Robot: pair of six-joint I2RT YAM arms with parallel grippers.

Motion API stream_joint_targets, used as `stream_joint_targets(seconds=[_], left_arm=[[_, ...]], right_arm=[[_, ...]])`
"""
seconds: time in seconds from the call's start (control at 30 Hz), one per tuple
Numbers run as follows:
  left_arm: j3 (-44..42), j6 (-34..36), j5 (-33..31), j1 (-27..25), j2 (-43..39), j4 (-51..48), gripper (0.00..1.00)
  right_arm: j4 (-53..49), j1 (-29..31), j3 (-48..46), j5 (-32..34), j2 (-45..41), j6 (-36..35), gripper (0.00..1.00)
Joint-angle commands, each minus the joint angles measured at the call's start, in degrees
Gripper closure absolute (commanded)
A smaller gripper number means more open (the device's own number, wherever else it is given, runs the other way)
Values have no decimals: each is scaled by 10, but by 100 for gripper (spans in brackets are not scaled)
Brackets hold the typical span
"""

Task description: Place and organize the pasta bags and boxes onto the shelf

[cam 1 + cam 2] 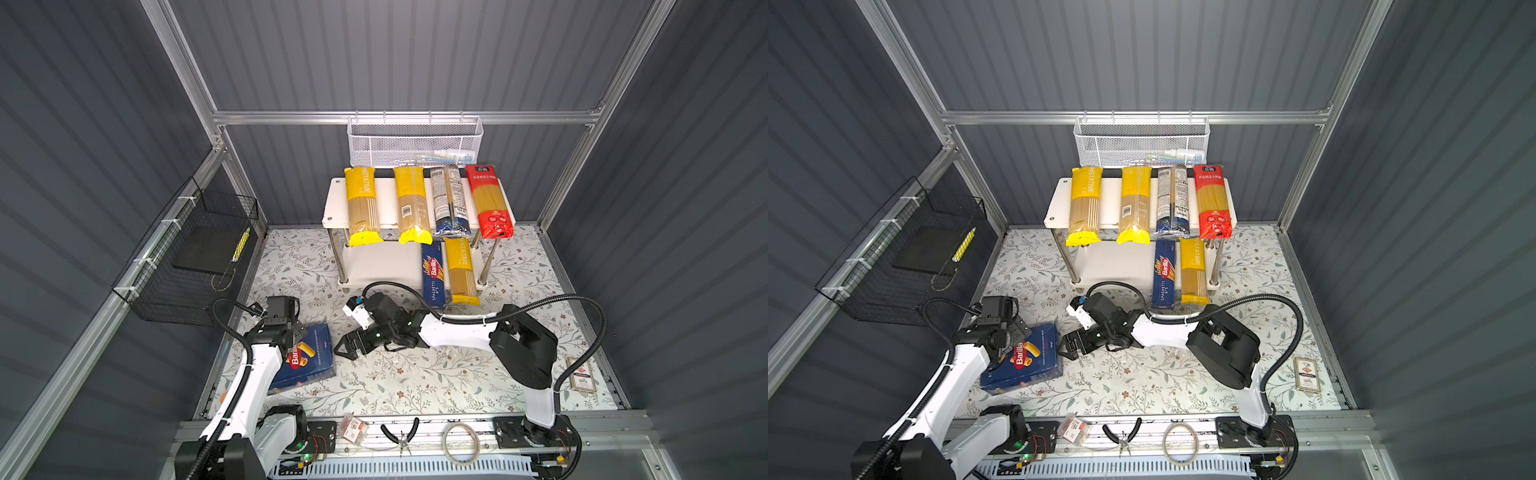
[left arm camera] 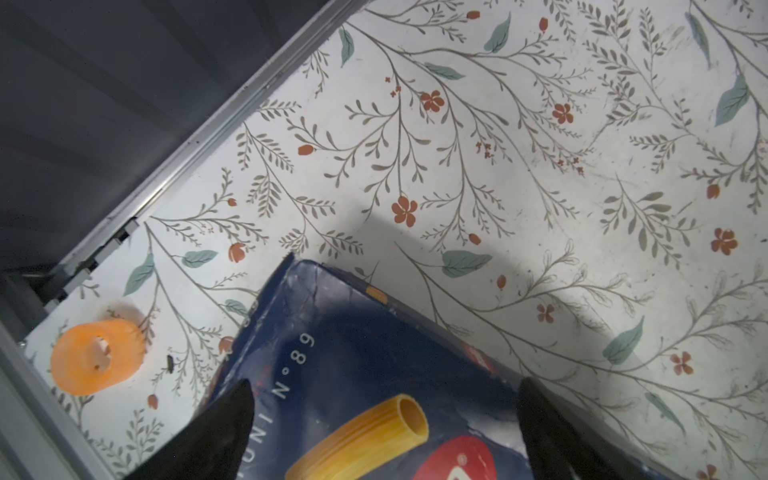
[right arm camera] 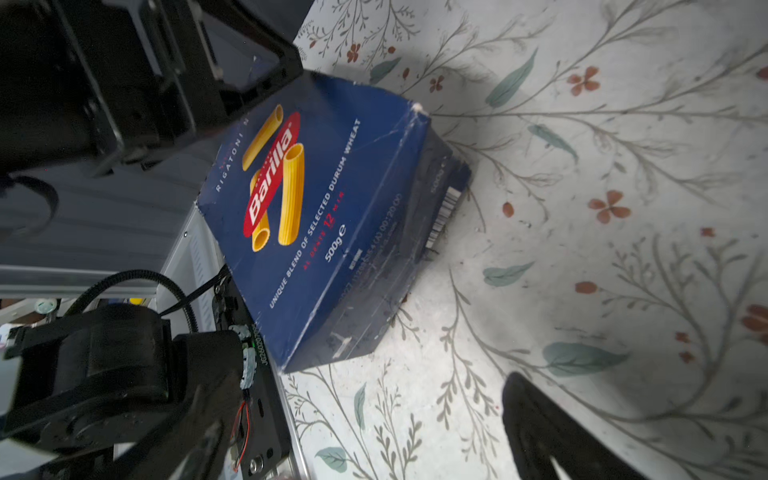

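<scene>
Here, left pincer (image 2: 385, 384) above rigatoni box (image 1: 311, 365), right pincer (image 1: 344, 350) wide

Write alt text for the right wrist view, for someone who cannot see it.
A blue Barilla rigatoni box lies on the floral table cover, one corner scuffed white. The left tool is poised over one end of the box, with the left arm's base close beside it.
</scene>
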Motion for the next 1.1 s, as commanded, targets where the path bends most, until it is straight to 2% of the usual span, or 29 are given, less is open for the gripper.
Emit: stream_joint_targets(seconds=[0.0, 0.17, 0.33, 0.57, 0.87, 1.07], left_arm=[[-17, -23, 39, 7, -14, 44, 1], [-21, -19, 101, 7, -21, 54, 1], [-14, -20, 117, 7, -38, 52, 1], [21, 8, 132, 7, -48, 29, 1], [36, 24, 177, 6, -52, 22, 1], [34, 28, 208, 6, -41, 35, 1]], right_arm=[[-36, 3, 34, 31, 19, 13, 1], [-102, 16, 100, 88, 54, -10, 1], [-128, 19, 152, 95, 94, 3, 1], [-195, 27, 225, 145, 145, -5, 1], [-252, 26, 232, 205, 144, -2, 1], [-282, 25, 229, 213, 146, -5, 1]])
